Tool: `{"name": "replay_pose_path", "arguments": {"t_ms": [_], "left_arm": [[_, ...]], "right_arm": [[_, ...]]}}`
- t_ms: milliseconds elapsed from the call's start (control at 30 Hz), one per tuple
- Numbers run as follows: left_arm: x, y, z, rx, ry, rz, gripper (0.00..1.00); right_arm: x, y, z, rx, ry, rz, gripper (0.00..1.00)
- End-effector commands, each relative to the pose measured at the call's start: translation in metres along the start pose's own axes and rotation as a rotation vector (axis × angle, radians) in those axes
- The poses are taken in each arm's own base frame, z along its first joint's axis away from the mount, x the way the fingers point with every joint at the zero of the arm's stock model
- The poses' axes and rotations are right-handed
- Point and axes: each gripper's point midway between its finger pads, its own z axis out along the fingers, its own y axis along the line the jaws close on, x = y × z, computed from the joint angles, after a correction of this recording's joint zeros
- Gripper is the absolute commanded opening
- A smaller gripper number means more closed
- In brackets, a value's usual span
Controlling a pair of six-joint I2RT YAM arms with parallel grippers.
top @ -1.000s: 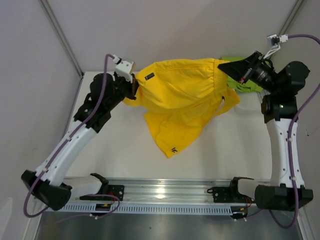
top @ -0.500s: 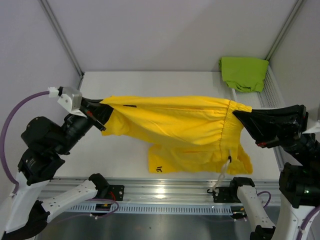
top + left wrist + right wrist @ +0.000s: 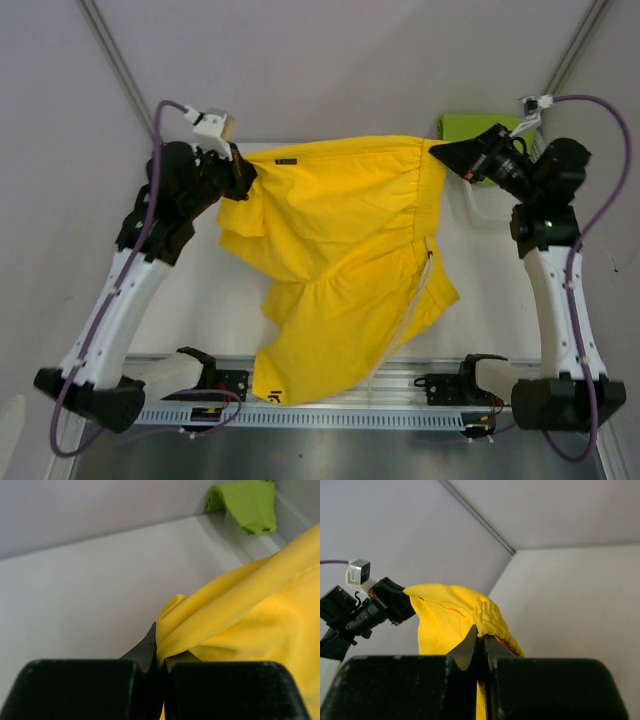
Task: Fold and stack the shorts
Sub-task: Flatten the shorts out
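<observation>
1 soft, rumpled yellow shorts [image 3: 340, 230] is pinched tight by left gripper [image 3: 245, 172] and right gripper [image 3: 438, 150]; 1 folded green shorts [image 3: 250, 505] is seen.

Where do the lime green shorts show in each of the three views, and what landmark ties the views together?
Top external: the lime green shorts sit at the far right corner of the table, partly hidden.
Left wrist: they are in the upper right of the picture.
Right wrist: not in view.
Shared landmark: the yellow shorts, visible in all three views.
</observation>
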Motion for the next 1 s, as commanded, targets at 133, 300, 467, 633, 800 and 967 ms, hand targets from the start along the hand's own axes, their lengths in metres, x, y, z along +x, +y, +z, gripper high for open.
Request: {"name": "replay_pose_path", "arguments": {"t_ms": [133, 300, 467, 633, 800, 967], "left_arm": [[0.12, 0.034, 0.097, 0.057, 0.249, -0.133, 0.0], [0.18, 0.069, 0.168, -0.019, 0.42, -0.13, 0.0], [0.224, 0.107, 0.206, -0.121, 0.574, -0.103, 0.0], [0.223, 0.143, 0.232, -0.165, 0.574, -0.128, 0.0], [0.193, 0.186, 0.252, -0.22, 0.512, -0.132, 0.0], [0.167, 0.227, 0.281, -0.348, 0.439, -0.04, 0.68]], "right_arm": [[0.048, -0.129, 0.046, 0.187, 0.022, 0.124, 0.0], [0.07, -0.213, 0.079, 0.278, 0.042, 0.188, 0.0], [0.083, -0.262, 0.125, 0.281, 0.075, 0.226, 0.0], [0.081, -0.32, 0.168, 0.304, 0.08, 0.247, 0.0], [0.068, -0.363, 0.194, 0.35, 0.013, 0.237, 0.0], [0.062, -0.393, 0.216, 0.361, -0.058, 0.21, 0.24]]}}
